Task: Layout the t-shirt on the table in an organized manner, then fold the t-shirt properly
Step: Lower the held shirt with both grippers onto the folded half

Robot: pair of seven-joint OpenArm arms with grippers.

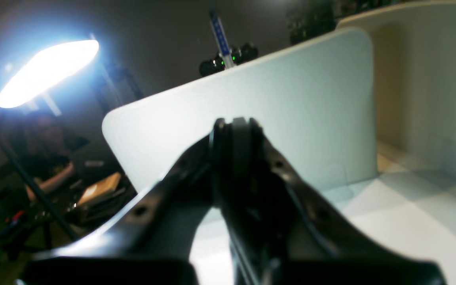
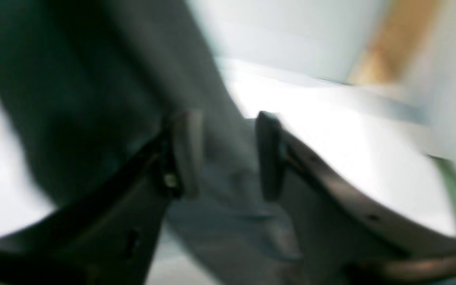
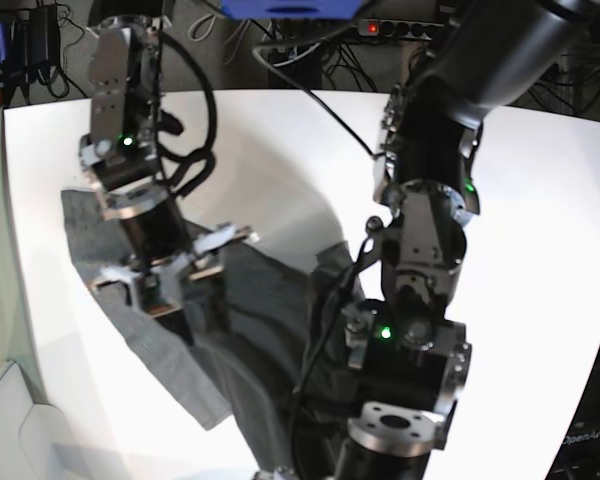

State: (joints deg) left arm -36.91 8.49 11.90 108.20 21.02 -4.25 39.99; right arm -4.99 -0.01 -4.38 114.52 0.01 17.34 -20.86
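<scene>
The dark charcoal t-shirt (image 3: pixel 250 330) lies rumpled and partly spread on the white table (image 3: pixel 540 250), between the two arms. My right gripper (image 3: pixel 168 268) hovers over its left part and is open. In the right wrist view, which is blurred, its fingers (image 2: pixel 269 154) stand apart, with grey cloth (image 2: pixel 93 79) showing in the gap and behind them; nothing is clamped. My left gripper (image 1: pixel 234 126) is shut on a piece of the shirt, raised off the table (image 1: pixel 390 221). The left arm (image 3: pixel 420 250) stands over the shirt's right side and hides some of it.
A white upright panel (image 1: pixel 251 111) stands ahead of the left gripper, with a bright lamp (image 1: pixel 46 71) and a seated person (image 1: pixel 50 158) beyond it. Cables and a power strip (image 3: pixel 400 28) run along the table's back edge. The table's curved edge (image 3: pixel 20 300) is at the left.
</scene>
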